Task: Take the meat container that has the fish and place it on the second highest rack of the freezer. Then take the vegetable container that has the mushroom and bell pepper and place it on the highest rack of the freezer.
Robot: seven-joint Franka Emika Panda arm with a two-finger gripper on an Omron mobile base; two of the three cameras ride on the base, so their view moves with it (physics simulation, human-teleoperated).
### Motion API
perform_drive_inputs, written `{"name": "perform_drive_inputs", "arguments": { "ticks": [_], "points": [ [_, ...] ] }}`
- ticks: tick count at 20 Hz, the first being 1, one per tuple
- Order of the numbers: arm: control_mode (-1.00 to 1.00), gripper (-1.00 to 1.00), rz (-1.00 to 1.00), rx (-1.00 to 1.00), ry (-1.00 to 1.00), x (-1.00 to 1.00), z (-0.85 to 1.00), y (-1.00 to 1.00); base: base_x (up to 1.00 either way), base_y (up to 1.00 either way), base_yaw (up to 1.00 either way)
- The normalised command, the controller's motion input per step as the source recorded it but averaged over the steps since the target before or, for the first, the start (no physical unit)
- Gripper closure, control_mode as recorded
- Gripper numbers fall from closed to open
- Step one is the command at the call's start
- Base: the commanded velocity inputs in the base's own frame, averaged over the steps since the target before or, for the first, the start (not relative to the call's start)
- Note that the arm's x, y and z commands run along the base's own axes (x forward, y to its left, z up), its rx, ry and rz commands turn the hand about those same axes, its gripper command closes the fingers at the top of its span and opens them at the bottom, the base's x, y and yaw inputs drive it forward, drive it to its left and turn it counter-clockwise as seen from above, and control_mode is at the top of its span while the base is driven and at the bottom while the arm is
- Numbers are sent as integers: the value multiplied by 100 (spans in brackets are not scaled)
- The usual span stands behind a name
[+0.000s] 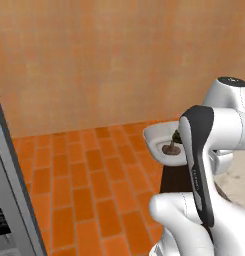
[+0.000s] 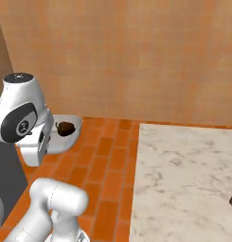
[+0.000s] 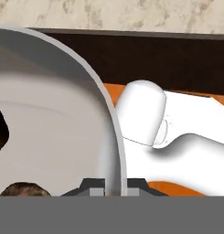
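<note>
Freezer door edge (image 1: 9, 200) stands at nine o'clock. Toward three o'clock, the gripper (image 3: 112, 188) is clenched on the thick rim of the rounded white-grey vegetable container (image 1: 156, 140), held above the orange tile floor (image 1: 89, 185), brown mushroom (image 2: 65, 127) inside.

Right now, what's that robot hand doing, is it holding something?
Hand: closed on the rim of the vegetable container, holding it up off the floor.

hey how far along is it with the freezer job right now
Whether the fish tray is already placed can't be told here. In hand: the hand is shut on the rim of the vegetable container, held above the floor, with the mushroom inside. Left: setting it on the freezer's highest rack.
</note>
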Motion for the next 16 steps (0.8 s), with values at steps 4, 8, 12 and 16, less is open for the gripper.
{"name": "perform_drive_inputs", "arguments": {
  "ticks": [4, 8, 12, 16],
  "points": [
    [100, 100, 0, 0, 0, 0, 0, 0, 100, -32, 7],
    [100, 100, 0, 0, 0, 0, 0, 0, 100, -4, 12],
    [100, 100, 0, 0, 0, 0, 0, 0, 72, -1, 33],
    [100, 100, 0, 0, 0, 0, 0, 0, 1, -4, 95]
  ]
}}
